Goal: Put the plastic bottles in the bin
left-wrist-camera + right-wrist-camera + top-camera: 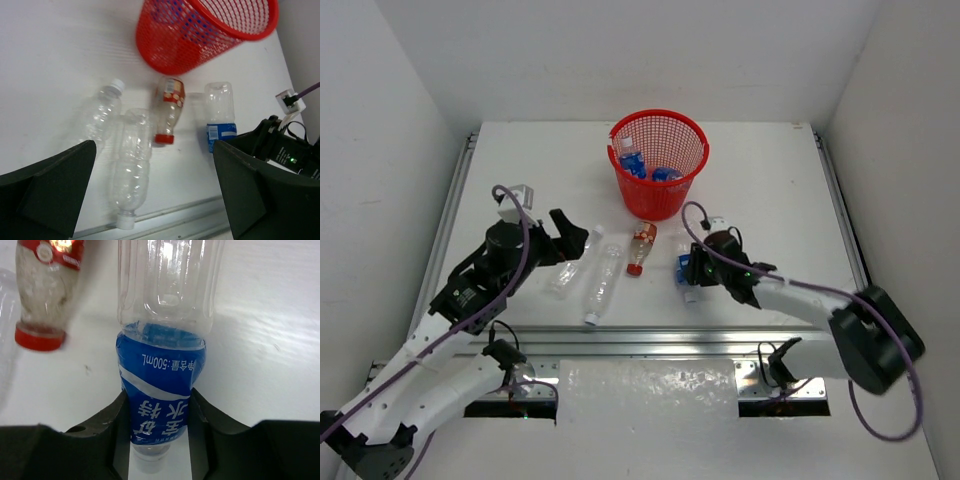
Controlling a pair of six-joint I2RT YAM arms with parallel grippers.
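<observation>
blue-label bottle (pixel 161 385) | reads "500ml" plus chinese characters | upside down in view

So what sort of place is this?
Likely a lab test cell: white table boxed in by plain white panels, metal rail along its near edge, a red bin and plastic bottles as props.

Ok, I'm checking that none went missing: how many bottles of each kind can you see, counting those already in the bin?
Blue-label bottles: 3 (one in the right gripper, two in the bin)
Unlabelled white-cap bottles: 2
Red-label bottle: 1
Total: 6
</observation>
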